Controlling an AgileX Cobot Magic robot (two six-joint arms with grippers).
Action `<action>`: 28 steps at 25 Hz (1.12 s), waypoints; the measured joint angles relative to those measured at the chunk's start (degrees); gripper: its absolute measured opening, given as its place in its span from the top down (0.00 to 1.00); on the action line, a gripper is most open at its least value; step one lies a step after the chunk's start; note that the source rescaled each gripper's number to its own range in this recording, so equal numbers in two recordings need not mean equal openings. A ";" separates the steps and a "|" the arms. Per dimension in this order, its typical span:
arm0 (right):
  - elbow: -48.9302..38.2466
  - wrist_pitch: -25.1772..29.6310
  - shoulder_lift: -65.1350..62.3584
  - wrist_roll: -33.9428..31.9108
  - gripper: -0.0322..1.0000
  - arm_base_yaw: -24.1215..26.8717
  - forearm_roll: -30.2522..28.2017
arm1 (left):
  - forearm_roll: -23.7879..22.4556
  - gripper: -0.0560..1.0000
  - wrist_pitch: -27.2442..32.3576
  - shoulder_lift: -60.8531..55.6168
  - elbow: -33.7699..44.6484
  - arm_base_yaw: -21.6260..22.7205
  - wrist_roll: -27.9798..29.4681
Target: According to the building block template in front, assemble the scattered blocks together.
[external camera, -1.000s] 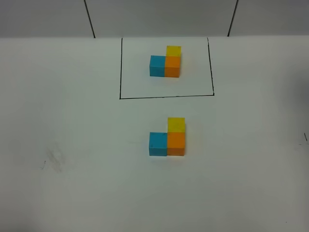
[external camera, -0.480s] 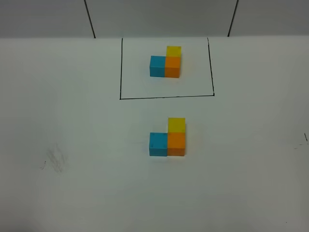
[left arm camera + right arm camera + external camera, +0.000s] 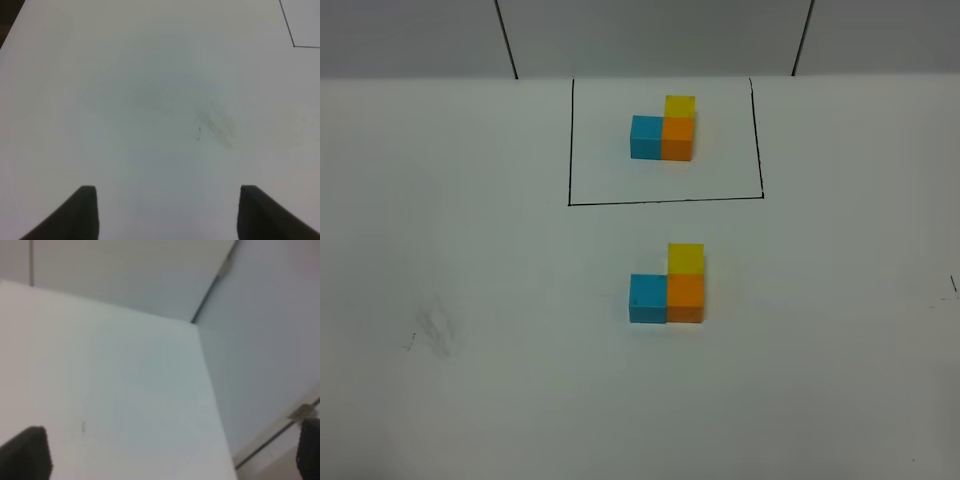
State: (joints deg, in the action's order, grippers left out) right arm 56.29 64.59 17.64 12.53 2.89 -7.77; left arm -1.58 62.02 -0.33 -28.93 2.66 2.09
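**A:** Right, start with your left jaws (image 3: 165, 212). What do you see there?

**B:** You have them standing apart with nothing between them, only bare white table (image 3: 125, 100). A faint grey smudge (image 3: 217, 122) lies on the surface ahead of them, and one corner of the drawn black frame (image 3: 292, 45) shows at the edge of that wrist view.

**A:** And your right jaws (image 3: 170, 457)?

**B:** Those are spread wide and also empty. Your right wrist view shows the table's edge and the grey wall (image 3: 270, 340) beyond it, with no cube anywhere.

**A:** So where are the scattered blocks (image 3: 667, 285)?

**B:** You'll find them in the middle of the table, well away from both jaws, which don't appear in the high view. The blue cube (image 3: 648, 298) touches the orange cube (image 3: 685, 298) on its left, and the yellow cube (image 3: 686, 259) sits against the orange one on the far side.

**A:** And the building block template (image 3: 663, 128)?

**B:** Farther back, inside the frame, showing you the same L in the same colours.
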 joint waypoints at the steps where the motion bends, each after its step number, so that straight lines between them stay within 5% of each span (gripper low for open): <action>1: -2.14 -0.77 -2.07 -1.02 0.00 -0.48 1.59 | 0.00 0.62 0.00 0.00 0.00 0.00 0.00; 13: -24.75 -7.17 -17.80 -3.90 0.00 -0.86 9.15 | 0.00 0.62 0.00 0.00 0.00 0.00 0.00; 19: -27.27 -3.75 -17.86 -7.76 0.03 -0.86 10.45 | 0.00 0.62 0.00 0.00 0.00 0.00 0.00; 28: -27.55 -3.50 -17.86 -10.45 0.21 -0.86 9.12 | 0.00 0.62 0.00 0.00 0.00 0.00 0.00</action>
State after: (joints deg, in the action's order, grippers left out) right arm 28.74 61.09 -0.22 2.09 2.04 1.35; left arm -1.58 62.02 -0.33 -28.93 2.66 2.09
